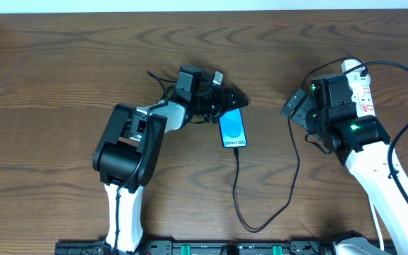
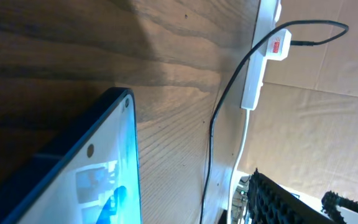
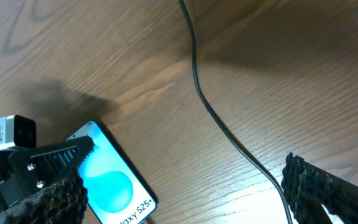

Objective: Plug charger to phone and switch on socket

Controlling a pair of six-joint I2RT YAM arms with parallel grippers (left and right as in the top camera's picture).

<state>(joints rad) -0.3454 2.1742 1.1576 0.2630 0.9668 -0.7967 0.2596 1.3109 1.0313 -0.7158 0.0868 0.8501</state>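
Snagging the slack, thin black cable while reaching for the red switch could tug it out of the phone, which lies glossy and flat mid-frame on the grainy wood table. The left gripper sits at the phone's top edge, parted. The right gripper gapes wide near the long white plastic power strip, upper right.
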